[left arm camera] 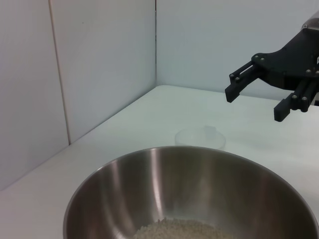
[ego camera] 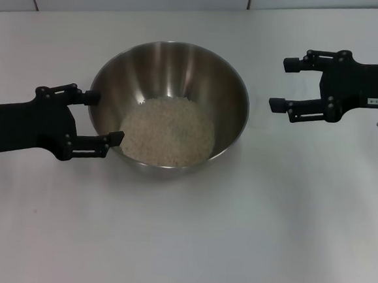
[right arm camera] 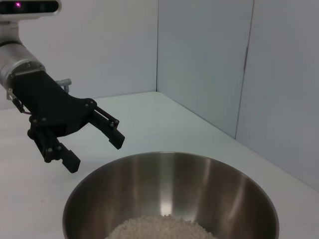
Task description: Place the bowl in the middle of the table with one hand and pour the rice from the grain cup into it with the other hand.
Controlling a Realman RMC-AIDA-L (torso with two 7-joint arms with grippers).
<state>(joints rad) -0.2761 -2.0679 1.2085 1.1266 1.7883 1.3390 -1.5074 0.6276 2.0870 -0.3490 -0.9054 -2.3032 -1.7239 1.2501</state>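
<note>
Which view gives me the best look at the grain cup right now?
The left wrist view: the grain cup stands on the table just beyond the bowl, empty as far as I can tell. The head view shows it only faintly, beside the bowl. The right wrist view misses it.

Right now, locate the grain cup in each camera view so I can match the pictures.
Head view: the grain cup shows only faintly, standing on the table just off the bowl's right side, near the right end effector.
Left wrist view: clearly visible beyond the bowl's far rim, below the right end effector.
Right wrist view: not in it; the left end effector shows there instead.
Shared landmark: the bowl holding the rice.
</note>
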